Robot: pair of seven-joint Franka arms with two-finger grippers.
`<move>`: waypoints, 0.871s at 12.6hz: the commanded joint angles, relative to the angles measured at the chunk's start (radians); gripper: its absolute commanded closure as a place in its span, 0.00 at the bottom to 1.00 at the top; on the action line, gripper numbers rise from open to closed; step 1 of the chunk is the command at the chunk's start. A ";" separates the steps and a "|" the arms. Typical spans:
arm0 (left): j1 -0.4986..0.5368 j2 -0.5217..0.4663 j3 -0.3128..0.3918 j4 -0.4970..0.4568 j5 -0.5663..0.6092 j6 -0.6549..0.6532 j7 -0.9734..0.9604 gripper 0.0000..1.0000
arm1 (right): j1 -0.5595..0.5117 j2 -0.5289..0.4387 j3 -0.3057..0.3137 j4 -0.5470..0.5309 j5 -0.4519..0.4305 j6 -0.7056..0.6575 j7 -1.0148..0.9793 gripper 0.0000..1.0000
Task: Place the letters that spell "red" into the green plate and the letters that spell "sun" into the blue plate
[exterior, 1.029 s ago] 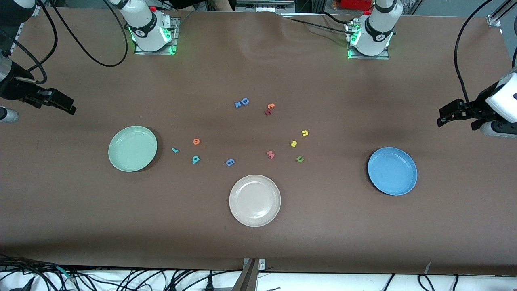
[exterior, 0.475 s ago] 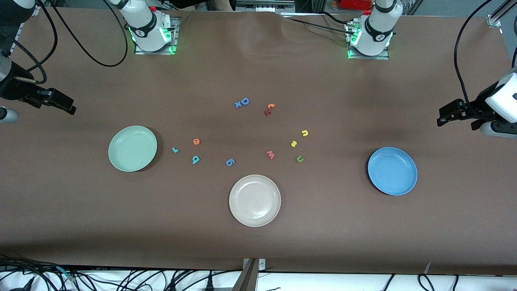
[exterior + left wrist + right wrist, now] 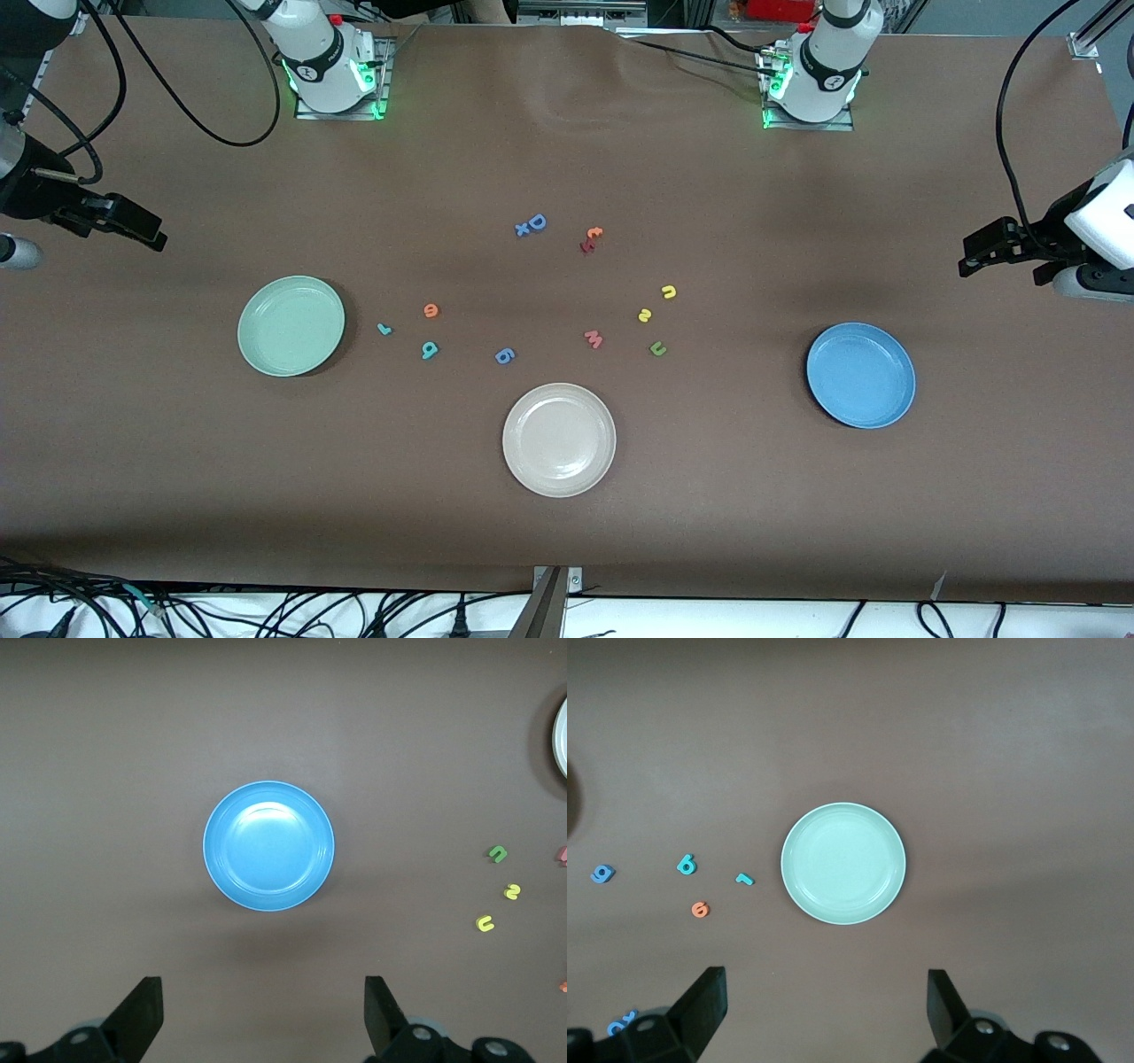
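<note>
The green plate (image 3: 291,325) lies toward the right arm's end of the table, empty. Beside it on the cloth lie the teal r (image 3: 384,329), orange e (image 3: 431,310) and teal d (image 3: 429,350). Toward the left arm's end lies the empty blue plate (image 3: 860,375), with the yellow s (image 3: 645,315), yellow n (image 3: 669,291) and green u (image 3: 657,348) nearby. My right gripper (image 3: 158,237) hangs open over bare table near the green plate (image 3: 843,863). My left gripper (image 3: 967,263) hangs open over bare table near the blue plate (image 3: 268,846). Neither holds anything.
A cream-white plate (image 3: 559,439) sits mid-table, nearer the front camera. Other letters lie about: a blue 6-like one (image 3: 504,355), a pinkish m (image 3: 594,338), a blue D (image 3: 536,221) and an orange c (image 3: 594,233).
</note>
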 commanded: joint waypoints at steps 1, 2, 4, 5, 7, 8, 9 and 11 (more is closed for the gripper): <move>0.000 -0.014 0.000 0.000 -0.006 -0.015 0.007 0.00 | -0.005 -0.008 0.000 -0.004 -0.017 0.000 0.009 0.00; 0.000 -0.014 0.000 -0.001 -0.004 -0.015 0.007 0.00 | -0.008 -0.008 -0.002 -0.004 -0.016 0.003 0.009 0.00; 0.000 -0.014 0.000 0.000 -0.006 -0.015 0.007 0.00 | -0.012 -0.007 -0.005 0.001 -0.013 0.008 0.009 0.00; 0.000 -0.014 0.000 0.000 -0.006 -0.015 0.007 0.00 | -0.025 -0.007 -0.005 0.001 -0.011 0.009 0.010 0.00; 0.000 -0.015 0.000 -0.001 -0.006 -0.015 0.009 0.00 | -0.049 -0.007 -0.005 0.002 -0.009 0.008 0.012 0.00; 0.000 -0.014 0.000 0.000 -0.006 -0.015 0.009 0.00 | -0.063 -0.005 -0.005 0.002 -0.009 0.005 0.012 0.00; 0.000 -0.014 0.000 0.000 -0.006 -0.015 0.009 0.00 | -0.077 -0.001 -0.005 0.002 -0.009 0.005 0.011 0.00; 0.000 -0.014 0.000 0.000 -0.006 -0.015 0.009 0.00 | -0.113 0.004 -0.005 0.007 -0.002 0.011 0.000 0.00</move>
